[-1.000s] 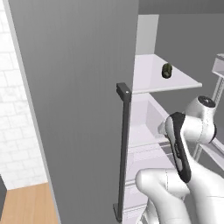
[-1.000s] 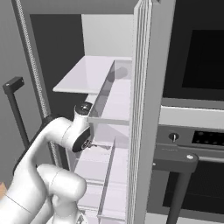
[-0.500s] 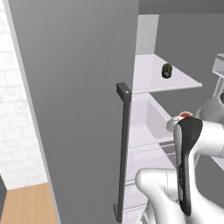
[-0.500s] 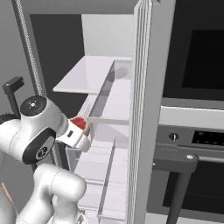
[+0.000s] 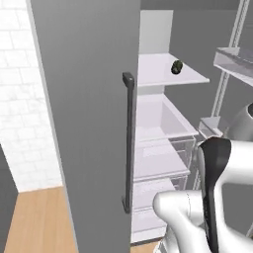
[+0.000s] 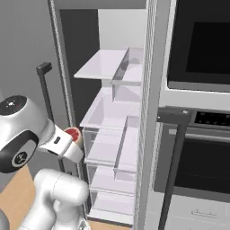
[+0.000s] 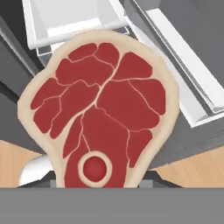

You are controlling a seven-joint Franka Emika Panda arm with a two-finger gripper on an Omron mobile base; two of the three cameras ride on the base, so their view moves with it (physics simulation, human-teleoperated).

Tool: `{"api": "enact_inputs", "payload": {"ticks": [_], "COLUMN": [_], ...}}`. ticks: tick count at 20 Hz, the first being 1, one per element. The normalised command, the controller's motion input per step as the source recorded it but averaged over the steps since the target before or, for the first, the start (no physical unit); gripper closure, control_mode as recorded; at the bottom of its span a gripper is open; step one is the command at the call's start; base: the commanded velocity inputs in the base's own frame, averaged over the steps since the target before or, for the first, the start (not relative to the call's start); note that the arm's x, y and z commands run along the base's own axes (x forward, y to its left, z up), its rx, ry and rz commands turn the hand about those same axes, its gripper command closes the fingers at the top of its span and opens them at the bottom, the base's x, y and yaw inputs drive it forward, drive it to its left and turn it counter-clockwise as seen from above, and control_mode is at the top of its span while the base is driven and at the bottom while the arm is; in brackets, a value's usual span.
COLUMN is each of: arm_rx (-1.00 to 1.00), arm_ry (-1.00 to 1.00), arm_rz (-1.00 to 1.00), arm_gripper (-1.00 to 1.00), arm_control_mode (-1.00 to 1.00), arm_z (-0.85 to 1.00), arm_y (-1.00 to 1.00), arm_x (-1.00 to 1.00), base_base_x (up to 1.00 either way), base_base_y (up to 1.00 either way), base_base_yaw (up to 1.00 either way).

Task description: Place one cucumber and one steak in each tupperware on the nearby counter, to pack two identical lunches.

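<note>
While our gripper (image 6: 77,137) is clamped on the steak (image 7: 98,109), the meat hangs in front of the open fridge (image 6: 117,134). We see a cucumber (image 5: 176,66) on the upper shelf (image 5: 160,69), at one o'clock in the left base view.

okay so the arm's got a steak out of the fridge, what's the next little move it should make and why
Probably keep carrying the steak back and away from the open fridge. In the hand view the meat sits right in front of the gripper, apparently held, with shelves and wooden floor behind it. In the right base view the steak already hangs outside the fridge, and no tupperware is in sight, so a turn toward the counter likely comes next.
</note>
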Motion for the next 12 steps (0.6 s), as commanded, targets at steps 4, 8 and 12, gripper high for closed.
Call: {"api": "enact_inputs", "payload": {"ticks": [4, 8, 12], "arm_rx": [0.00, 0.00, 0.00], "arm_ry": [0.00, 0.00, 0.00], "arm_rz": [0.00, 0.00, 0.00], "arm_gripper": [1.00, 1.00, 1.00], "arm_control_mode": [1.00, 1.00, 1.00], "arm_z": [0.00, 0.00, 0.00], "arm_y": [0.00, 0.00, 0.00], "arm_x": [0.00, 0.00, 0.00], "base_base_x": [-1.00, -1.00, -0.82], "base_base_y": [-0.02, -0.20, -0.30], "base_base_yaw": [0.05, -0.51, -0.69]}}
